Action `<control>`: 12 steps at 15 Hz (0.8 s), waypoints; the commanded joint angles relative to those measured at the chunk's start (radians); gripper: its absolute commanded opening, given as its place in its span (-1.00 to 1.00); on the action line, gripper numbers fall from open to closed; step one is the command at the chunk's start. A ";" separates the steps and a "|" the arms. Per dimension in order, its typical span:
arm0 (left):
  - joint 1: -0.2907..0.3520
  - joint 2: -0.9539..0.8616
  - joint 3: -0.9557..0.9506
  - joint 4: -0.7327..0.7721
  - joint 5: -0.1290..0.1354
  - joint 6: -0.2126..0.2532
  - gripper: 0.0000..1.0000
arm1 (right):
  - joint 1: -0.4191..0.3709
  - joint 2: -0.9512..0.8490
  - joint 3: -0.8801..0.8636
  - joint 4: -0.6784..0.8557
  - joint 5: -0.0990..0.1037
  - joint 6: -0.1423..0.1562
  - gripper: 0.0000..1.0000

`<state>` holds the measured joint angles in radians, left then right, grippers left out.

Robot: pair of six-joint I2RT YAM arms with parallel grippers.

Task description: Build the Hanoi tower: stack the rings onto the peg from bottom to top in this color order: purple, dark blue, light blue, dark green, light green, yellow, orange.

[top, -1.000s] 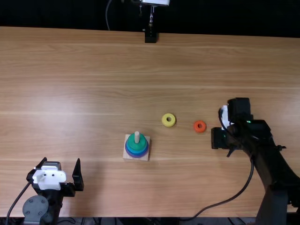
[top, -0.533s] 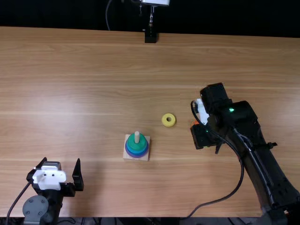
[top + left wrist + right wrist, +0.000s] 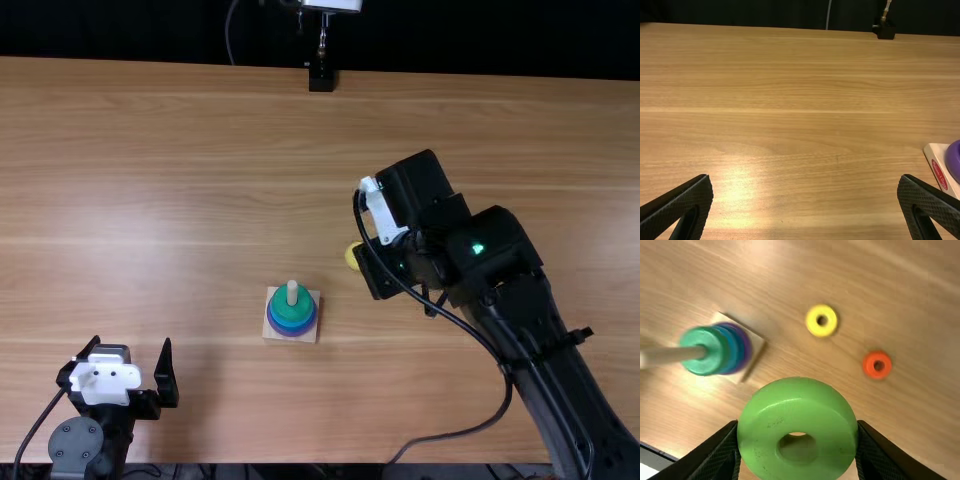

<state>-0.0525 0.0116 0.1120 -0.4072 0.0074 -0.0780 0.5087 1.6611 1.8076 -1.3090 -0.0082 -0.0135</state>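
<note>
At near left, we are seeing the left gripper (image 3: 131,345) resting with its fingers apart, presumably giving the other arm room. Farther off and rightward, the peg (image 3: 292,292) is bearing the dark green ring (image 3: 284,306) topmost. Beyond, at right, the right gripper (image 3: 797,425) is clamping the light green ring (image 3: 795,405) by its rim, leaving the hole free for the peg. The orange ring (image 3: 869,365) and farther yellow ring (image 3: 812,321) are lying loose, presumably awaiting later turns.
</note>
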 commanded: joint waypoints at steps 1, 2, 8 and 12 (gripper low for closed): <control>-0.006 -0.012 -0.112 -0.079 -0.002 0.014 1.00 | 0.036 -0.004 0.042 -0.003 -0.007 -0.005 -1.00; -0.006 -0.012 -0.112 -0.079 -0.002 0.014 1.00 | 0.057 0.003 0.064 -0.003 -0.008 -0.001 -1.00; -0.006 -0.012 -0.112 -0.079 -0.002 0.014 1.00 | 0.122 0.048 0.070 0.001 -0.014 0.012 -1.00; -0.006 -0.012 -0.112 -0.079 -0.002 0.014 1.00 | 0.154 0.057 0.072 0.010 -0.014 0.012 -1.00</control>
<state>-0.0525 0.0116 0.1120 -0.4080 0.0074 -0.0780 0.6518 1.7058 1.8473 -1.3014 -0.0120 -0.0044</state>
